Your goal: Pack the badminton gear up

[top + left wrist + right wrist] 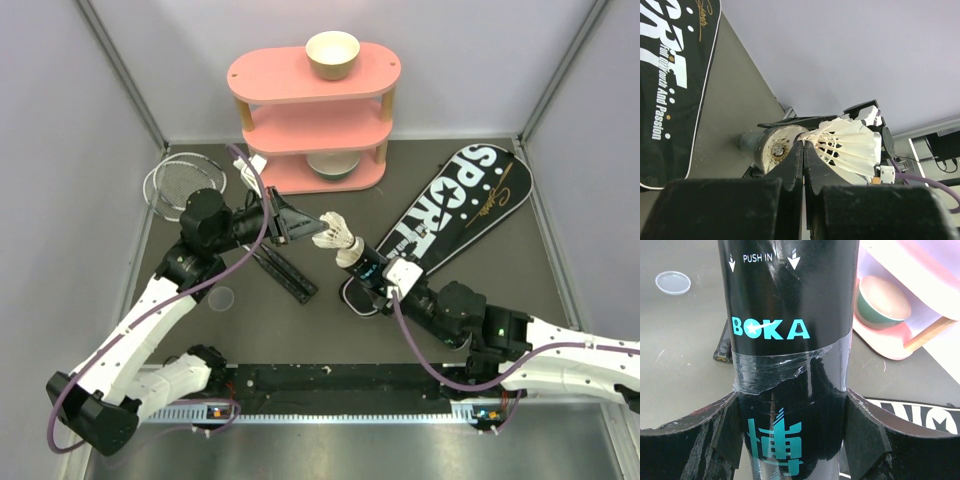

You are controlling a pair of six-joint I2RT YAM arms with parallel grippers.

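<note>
I'm pinching the shuttlecock [850,145] by its feathers in my left hand [804,162], holding it at the black tube [765,150] mouth, with the bag [670,90] lying on the worktop [735,115].

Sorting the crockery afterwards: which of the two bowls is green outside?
The bottom-tier bowl of the pink shelf: green outside, cream inside. The top-tier bowl is cream all over.

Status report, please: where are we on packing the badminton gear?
Left gripper shut on shuttlecock, at the tube's mouth. Right gripper clamped on tube. Rackets and bag lie aside, nothing blocking.
</note>
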